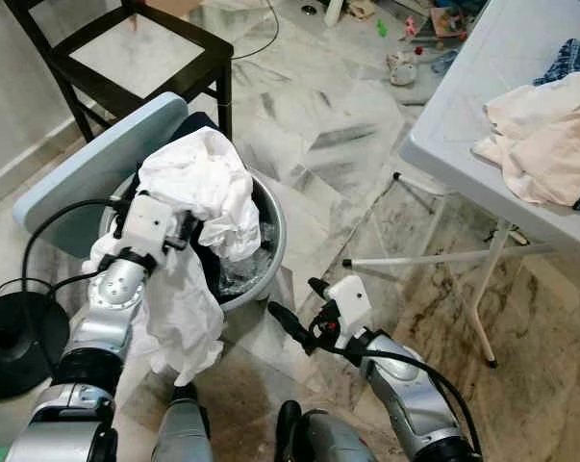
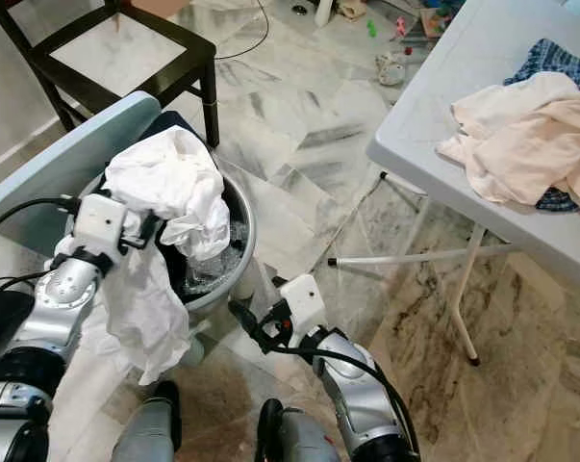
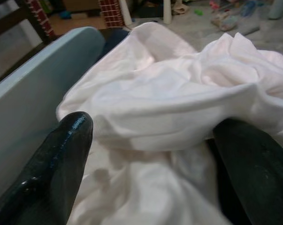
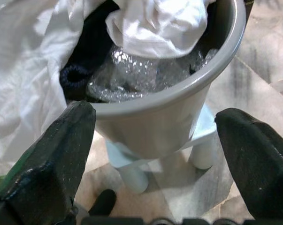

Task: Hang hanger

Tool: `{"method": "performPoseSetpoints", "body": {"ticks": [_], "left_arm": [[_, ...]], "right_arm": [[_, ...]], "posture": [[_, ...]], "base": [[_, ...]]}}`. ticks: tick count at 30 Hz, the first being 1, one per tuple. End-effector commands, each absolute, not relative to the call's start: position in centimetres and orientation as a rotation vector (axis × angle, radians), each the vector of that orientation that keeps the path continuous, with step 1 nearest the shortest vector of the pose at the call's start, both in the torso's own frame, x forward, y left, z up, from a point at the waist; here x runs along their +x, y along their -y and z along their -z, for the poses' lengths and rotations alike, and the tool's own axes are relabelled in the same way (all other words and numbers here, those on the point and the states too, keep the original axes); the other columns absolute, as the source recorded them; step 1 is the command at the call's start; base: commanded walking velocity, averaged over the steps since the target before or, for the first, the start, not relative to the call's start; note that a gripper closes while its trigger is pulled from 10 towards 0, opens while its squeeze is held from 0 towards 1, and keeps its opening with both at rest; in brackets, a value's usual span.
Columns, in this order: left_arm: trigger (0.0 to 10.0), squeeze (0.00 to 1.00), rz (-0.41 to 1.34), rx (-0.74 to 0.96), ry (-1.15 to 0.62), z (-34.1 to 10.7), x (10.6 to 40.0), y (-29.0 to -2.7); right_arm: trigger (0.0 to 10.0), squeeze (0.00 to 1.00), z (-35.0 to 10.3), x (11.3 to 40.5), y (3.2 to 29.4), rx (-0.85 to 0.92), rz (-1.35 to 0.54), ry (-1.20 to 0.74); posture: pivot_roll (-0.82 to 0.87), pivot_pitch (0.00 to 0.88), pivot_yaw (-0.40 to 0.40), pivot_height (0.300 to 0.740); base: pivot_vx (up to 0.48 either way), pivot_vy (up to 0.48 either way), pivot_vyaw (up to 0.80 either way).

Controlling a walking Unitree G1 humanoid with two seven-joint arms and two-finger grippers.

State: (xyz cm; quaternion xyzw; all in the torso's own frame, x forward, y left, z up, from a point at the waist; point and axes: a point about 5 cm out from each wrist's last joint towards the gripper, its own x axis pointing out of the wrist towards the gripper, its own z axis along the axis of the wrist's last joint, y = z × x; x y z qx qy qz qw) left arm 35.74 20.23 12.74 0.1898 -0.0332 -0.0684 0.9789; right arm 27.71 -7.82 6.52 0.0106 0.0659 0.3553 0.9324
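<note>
A grey basket (image 1: 270, 252) is standing on the marble floor (image 1: 309, 125) in front of the robot, stuffed with a crumpled white garment (image 1: 198, 183), something dark, and crinkled clear plastic (image 4: 146, 70). A pale blue board (image 1: 97, 164) is leaning against the basket's far-left side, and behind it a dark wooden chair (image 1: 164, 58) is standing. To the right a white folding table (image 1: 482, 87) is reaching into the scene, its thin legs crossing the floor beside the basket; a heap of cream cloth (image 1: 544, 135) is lying near the table's near edge, over a dark patterned fabric. Small toys and clutter are lying scattered on the floor beyond the table's far-left corner, too small to tell apart. A black round base (image 1: 11, 337) is sitting at the left, partly cut off.

The left tool (image 1: 189, 236) is reaching over the basket's near-left rim, its black fingers (image 3: 52, 164) spread apart with the white garment bulging between them; part of that cloth is draping down over the basket's near side and hiding the rim there. The right tool (image 1: 294, 313) is hovering just beside the basket's near-right wall, fingers (image 4: 42, 173) wide apart and gripping nothing, aiming at the basket and its short white feet.

No hanger can be made out, so its place and the way it is pointing cannot be told.
</note>
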Motion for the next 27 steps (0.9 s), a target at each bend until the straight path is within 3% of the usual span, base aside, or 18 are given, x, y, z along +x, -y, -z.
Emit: {"method": "performPoseSetpoints", "body": {"ticks": [1, 10, 18, 22, 27], "left_arm": [[10.0, 0.02, 0.171, 0.358, 0.046, -12.0, 35.9, -19.1], [10.0, 0.0, 0.218, 0.322, 0.122, -13.5, 36.9, -16.0], [10.0, 0.0, 0.352, 0.3, 0.196, -12.0, 34.4, -14.0], [10.0, 0.0, 0.35, 0.344, 0.24, -11.8, 32.8, -14.2], [10.0, 0.0, 0.218, 0.389, 0.348, -13.1, 30.8, -16.2]], "right_arm": [[10.0, 0.0, -6.2, 27.3, 8.6, 0.012, -0.688, -0.149], [10.0, 0.0, -6.6, 27.3, 9.2, -0.005, -0.669, -0.142], [10.0, 0.0, -6.5, 27.2, 9.0, -0.005, -0.662, -0.144], [10.0, 0.0, -6.5, 27.2, 8.7, -0.008, -0.677, -0.146], [10.0, 0.0, -6.4, 27.4, 8.6, -0.011, -0.681, -0.151]], "posture": [[0.11, 0.338, -0.15, 0.74], [0.09, 0.333, -0.136, 0.74], [0.12, 0.332, -0.133, 0.74], [0.13, 0.334, -0.136, 0.74], [0.15, 0.336, -0.14, 0.74]], "base": [[0.0, 0.0, 0.0], [0.0, 0.0, 0.0], [0.0, 0.0, 0.0], [0.0, 0.0, 0.0], [0.0, 0.0, 0.0]]}}
